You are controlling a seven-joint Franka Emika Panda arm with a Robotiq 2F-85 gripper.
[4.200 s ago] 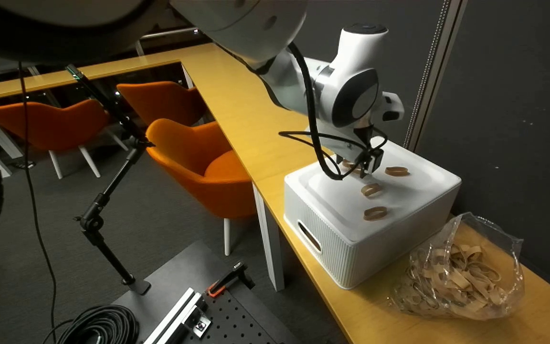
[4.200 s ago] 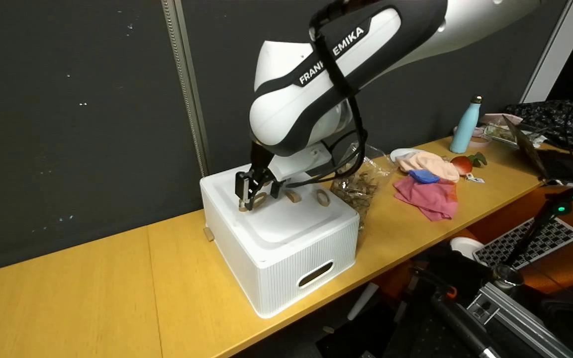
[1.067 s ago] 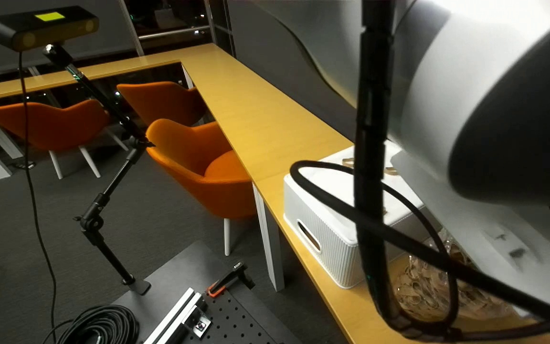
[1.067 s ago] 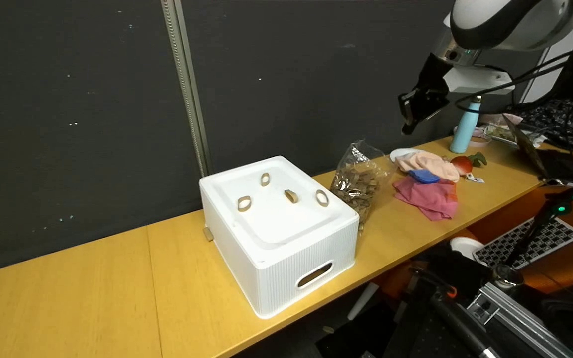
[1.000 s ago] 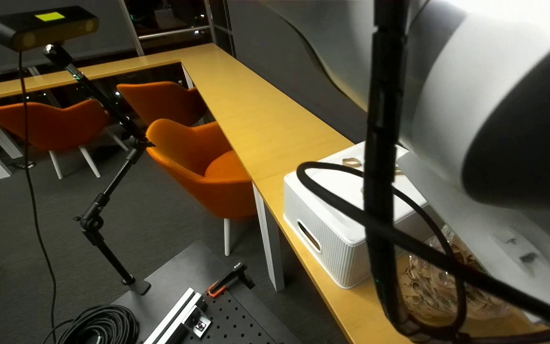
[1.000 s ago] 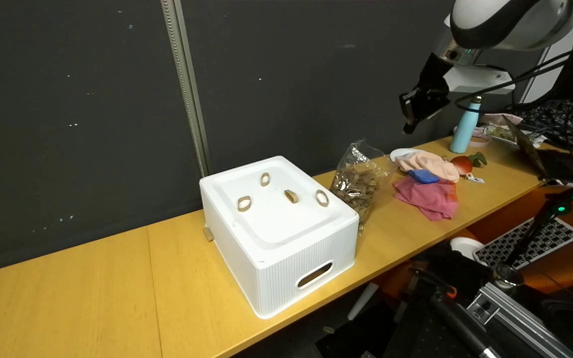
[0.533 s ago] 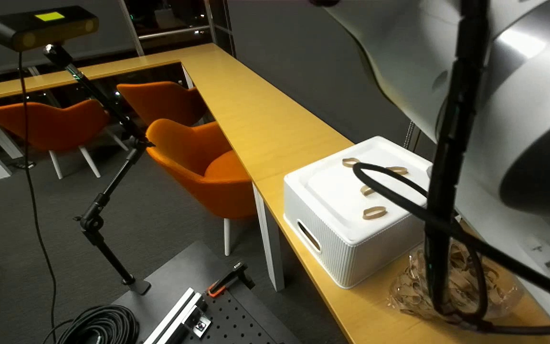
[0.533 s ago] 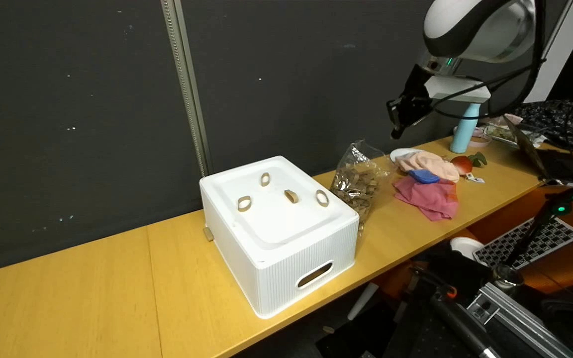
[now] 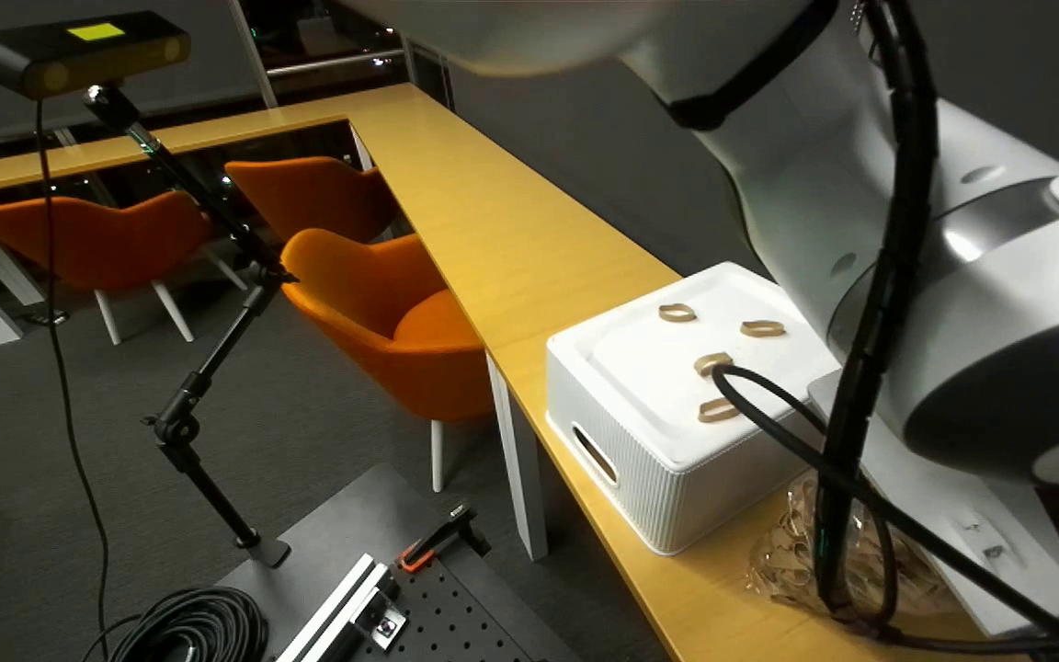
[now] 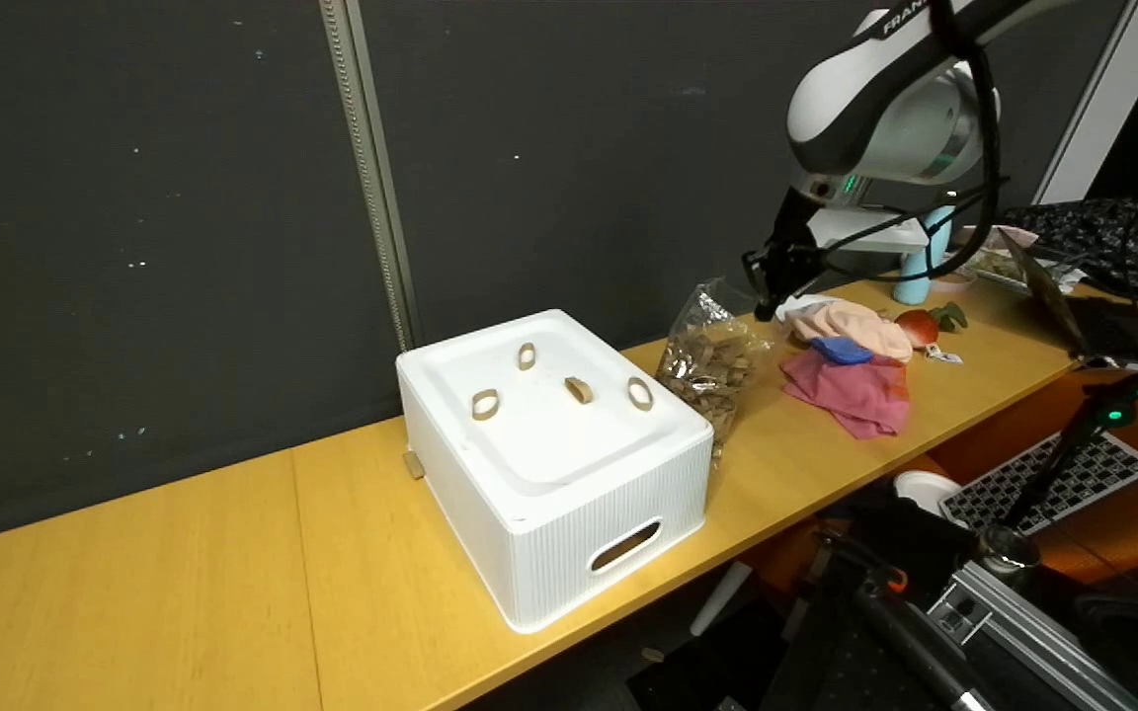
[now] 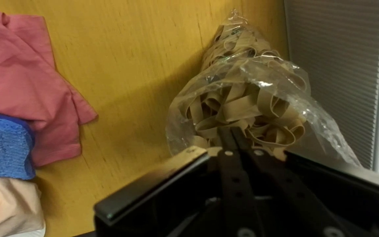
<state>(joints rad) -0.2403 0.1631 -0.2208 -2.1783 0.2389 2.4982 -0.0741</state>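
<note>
Gripper [image 11: 231,132] hangs near the gaping mouth of a clear plastic bag [image 11: 258,70] of tan rubber bands [image 11: 240,108], its fingers together; the bag sits on the desk [image 10: 144,583] beside a white box [image 10: 569,442] topped with four loose bands [image 10: 579,390].

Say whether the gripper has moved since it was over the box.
Yes: in an exterior view, the gripper has moved off the box, toward the bag.
</note>
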